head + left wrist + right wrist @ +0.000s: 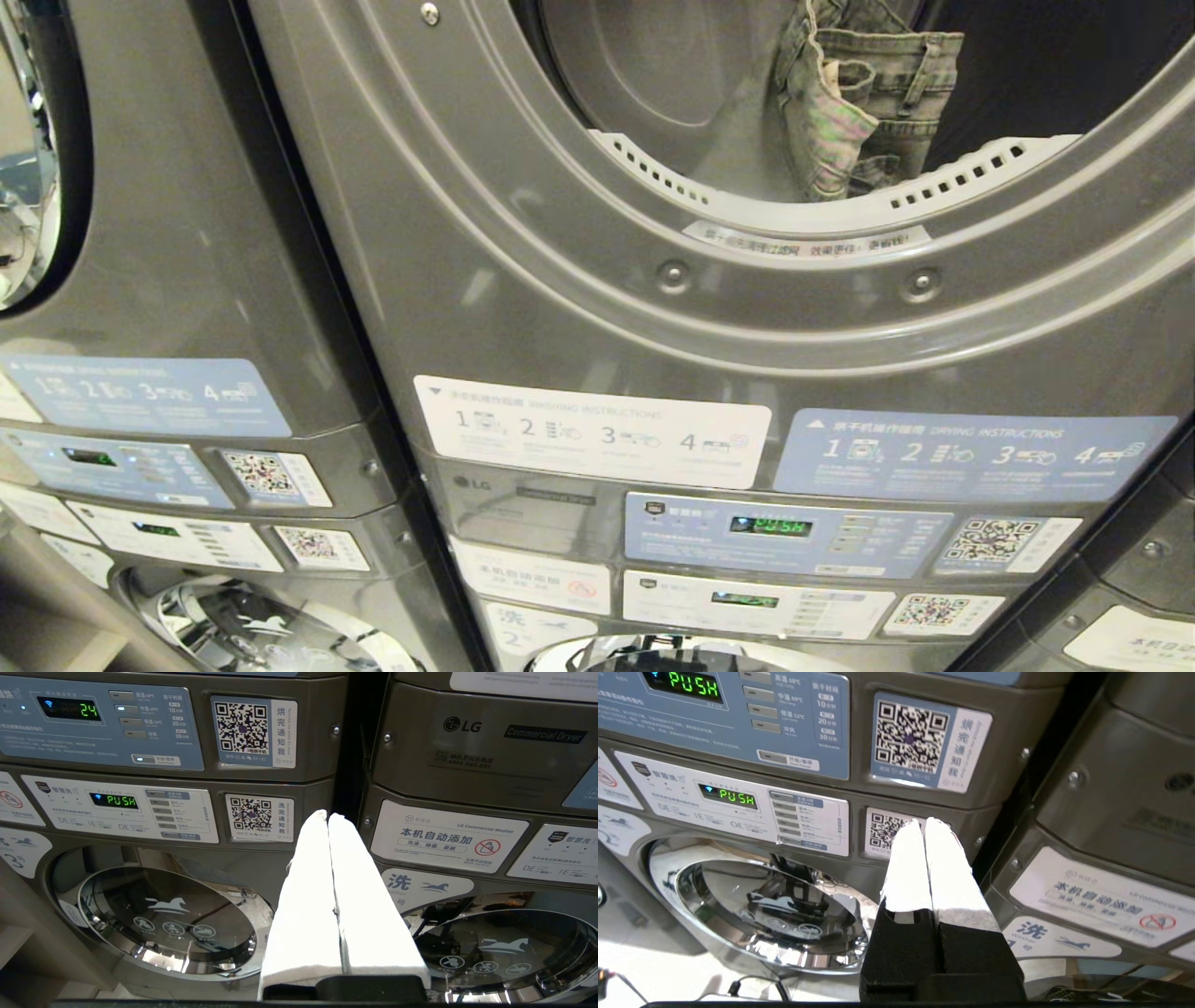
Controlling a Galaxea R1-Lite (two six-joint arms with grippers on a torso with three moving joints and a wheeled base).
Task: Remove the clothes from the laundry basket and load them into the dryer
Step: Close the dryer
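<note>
The grey dryer (579,308) fills the head view, its round opening at the top. A pair of faded grey jeans (859,93) hangs inside the drum, just above the perforated white lip. The laundry basket is out of view. My left gripper (328,815) is shut and empty, pointing at the seam between two stacked machines. My right gripper (923,822) is also shut with nothing in it, in front of a QR sticker on the washer panel below the dryer. Neither arm shows in the head view.
A second stacked machine (140,280) stands to the left, another (1120,812) to the right. Control panels (784,532) with green "PUSH" displays sit under the dryer. Chrome washer doors (168,924) lie low in both wrist views.
</note>
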